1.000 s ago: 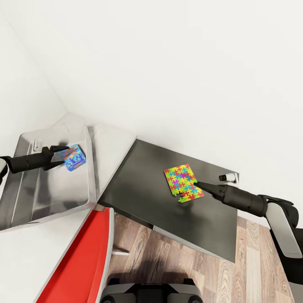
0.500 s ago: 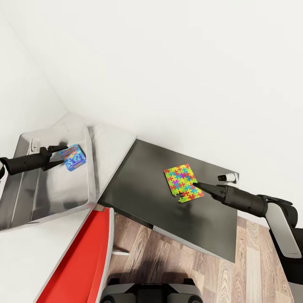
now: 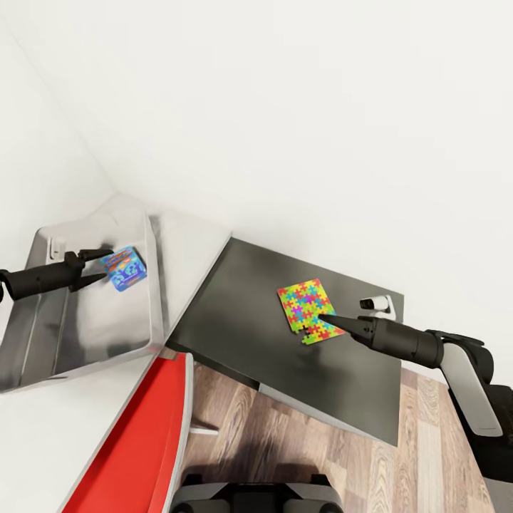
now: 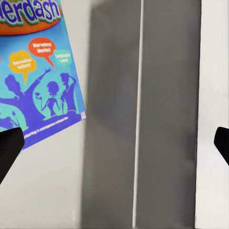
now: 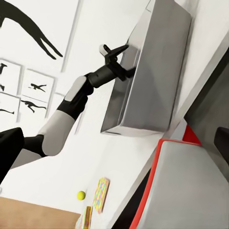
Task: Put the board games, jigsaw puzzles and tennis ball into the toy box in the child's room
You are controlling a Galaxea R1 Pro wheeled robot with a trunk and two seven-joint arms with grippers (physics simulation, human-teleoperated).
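The tabletop [image 3: 43,427] runs pale grey on the left, with a lower dark grey wing [image 3: 235,313] extending right.

The toy box [image 3: 107,328], a light grey bin with flared walls, stands on the pale section at far left. It is rigid and needs no handling.

The blue board game [image 3: 122,268] lies inside the toy box, flat on its floor near its right wall. It is a flat printed carton, judged light and stiff.

The jigsaw puzzle [image 3: 308,309] lies flat on the dark wing, right of centre. It is a thin sheet of interlocking pieces, judged very light, flexible and liable to bend or separate. Lying flush with the surface, it offers no edge clearance. Take hold at the near right edge, preferably after sliding that edge past the rim of the wing.

The left gripper [image 3: 100,265] is inside the toy box just left of the blue board game. Its fingers are apart and hold nothing; in the left wrist view the fingertips [image 4: 9,145] stand wide at either side, the box beyond them.

The right gripper [image 3: 326,317] rests its tip over the near right corner of the jigsaw puzzle. Its fingers appear spread and empty; contact with the sheet cannot be determined.
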